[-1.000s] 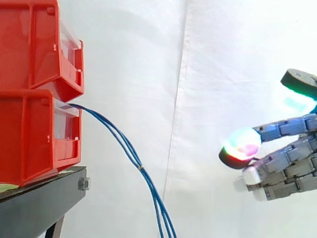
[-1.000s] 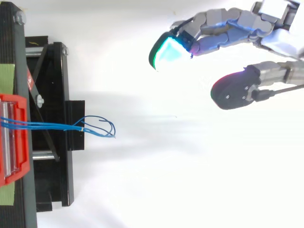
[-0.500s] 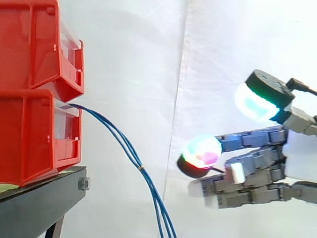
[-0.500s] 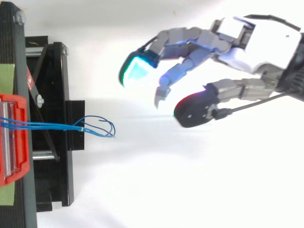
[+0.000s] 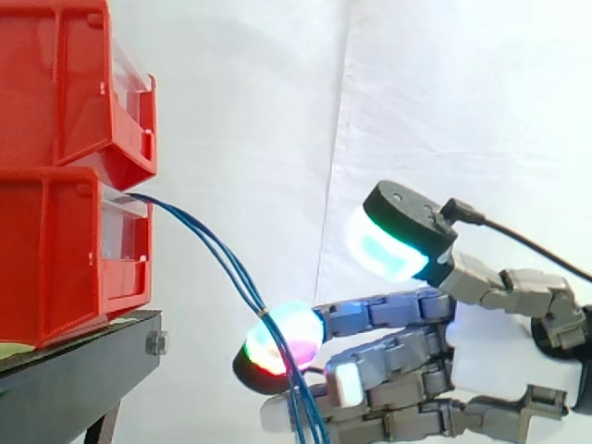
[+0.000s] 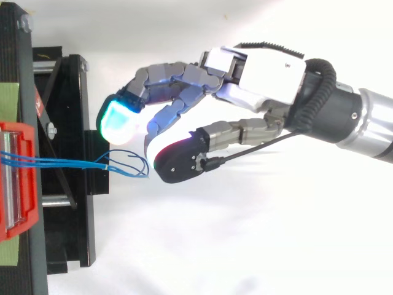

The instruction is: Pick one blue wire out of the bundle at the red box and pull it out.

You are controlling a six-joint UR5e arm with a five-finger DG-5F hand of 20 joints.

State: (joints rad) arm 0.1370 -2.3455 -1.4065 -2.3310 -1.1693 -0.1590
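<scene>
Hand [image 6: 258, 67] hangs released, its fingers [image 6: 166, 83] stretched out loosely toward the boxes and the thumb [image 6: 236, 132] held apart from them, with nothing between. At the far left two red boxes are stacked on a black stand [image 5: 74, 379]: the upper red box [image 5: 55, 83] sits on the lower red box [image 5: 55, 250]. The bundle of blue wires [image 5: 222, 259] comes out of the clear front of the lower box and droops down to the right before the white curtain [image 5: 240, 139], bound partway along by a small band [image 5: 265, 314]. From above, the wires run level off the box and end in a few loose curls past the stand's edge. A cyan-glowing fingertip [image 6: 120, 123] lies beside the curls, apart from them, and the thumb's dark pad [image 6: 178, 163] sits just right of the wire ends with a narrow gap. In the side view the wires cross in front of the lowest lit fingertip [image 5: 277, 338].
</scene>
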